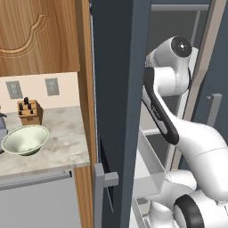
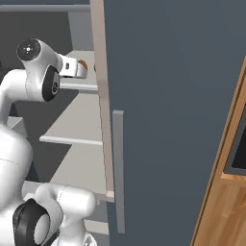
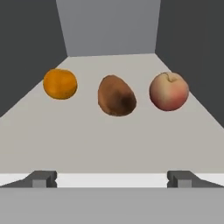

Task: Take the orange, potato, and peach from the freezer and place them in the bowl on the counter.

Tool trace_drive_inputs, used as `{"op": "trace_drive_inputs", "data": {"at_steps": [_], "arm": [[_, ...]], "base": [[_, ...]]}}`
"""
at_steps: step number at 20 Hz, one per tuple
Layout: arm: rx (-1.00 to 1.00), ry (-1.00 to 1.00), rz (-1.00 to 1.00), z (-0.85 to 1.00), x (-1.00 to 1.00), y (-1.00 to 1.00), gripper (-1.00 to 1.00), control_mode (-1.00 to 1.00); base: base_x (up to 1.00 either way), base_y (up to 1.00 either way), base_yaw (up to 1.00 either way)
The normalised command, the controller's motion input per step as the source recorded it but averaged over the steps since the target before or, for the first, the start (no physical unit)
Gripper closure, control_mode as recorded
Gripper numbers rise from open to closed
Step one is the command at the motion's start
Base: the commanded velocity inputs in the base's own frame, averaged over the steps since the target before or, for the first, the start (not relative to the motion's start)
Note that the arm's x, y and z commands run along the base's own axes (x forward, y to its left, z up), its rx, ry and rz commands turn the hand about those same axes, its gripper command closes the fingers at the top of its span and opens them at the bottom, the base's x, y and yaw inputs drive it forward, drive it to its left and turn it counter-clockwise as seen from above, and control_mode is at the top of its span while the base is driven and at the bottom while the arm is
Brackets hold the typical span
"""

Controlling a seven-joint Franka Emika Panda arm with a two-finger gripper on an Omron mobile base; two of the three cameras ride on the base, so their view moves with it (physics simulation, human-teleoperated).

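Note:
The hand view looks into the freezer along a light grey shelf. On it lie the orange at left, the brown potato in the middle and the red-pink peach at right, in a row and apart from each other. My gripper is open, its fingertips spread wide, short of the row, with the potato straight ahead and nothing between them. The pale green-white bowl sits on the counter left of the freezer and holds nothing.
The freezer's open door rises close on the left, and white bins stand beside my arm. A knife block is behind the bowl against the wall. Lower grey shelves lie under my hand. Dark walls flank the fruit shelf.

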Motion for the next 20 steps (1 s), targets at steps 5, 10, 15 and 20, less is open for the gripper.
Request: {"op": "trace_drive_inputs", "data": {"at_steps": [5,10,15,20], "arm": [[0.00,0.00,-0.02,0.00,0.56,0.00,-1.00,-1.00],[0.00,0.00,-0.02,0.00,0.54,0.00,-1.00,-1.00],[0.00,0.01,0.00,-0.03,0.41,0.00,-1.00,-1.00],[0.00,0.01,0.00,-0.12,0.38,0.00,-1.00,-1.00]], "base": [[0.00,0.00,0.00],[0.00,0.00,0.00],[0.00,0.00,0.00],[0.00,0.00,0.00]]}}
